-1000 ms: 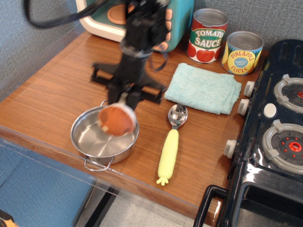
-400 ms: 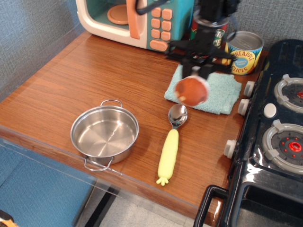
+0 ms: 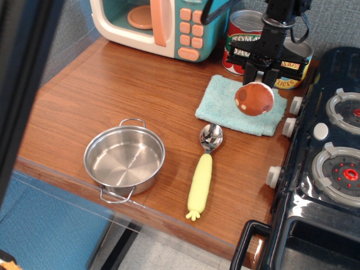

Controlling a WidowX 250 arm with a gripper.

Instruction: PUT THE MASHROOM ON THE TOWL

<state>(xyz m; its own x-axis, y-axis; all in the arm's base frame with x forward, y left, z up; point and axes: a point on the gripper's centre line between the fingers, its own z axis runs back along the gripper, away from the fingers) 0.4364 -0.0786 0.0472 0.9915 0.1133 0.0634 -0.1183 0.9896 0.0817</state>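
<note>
- Steel pot [image 3: 124, 160] and yellow-handled spoon [image 3: 200, 178] lie on the table [image 3: 84, 95], left of the work — neither is involved.
- The towl [image 3: 225, 104] lies flat by the cans.
- The mashroom [image 3: 254, 99] hangs above the towl's right half, cap toward the camera.
- The hand [image 3: 263, 79] sits directly above it, closed on its stem end — judged: a straight descent, then release.

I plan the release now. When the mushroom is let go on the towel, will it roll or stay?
The mushroom looks soft and light, so it probably lands gently. Its rounded cap could roll, but the fluffy towel should likely stop it.
</note>
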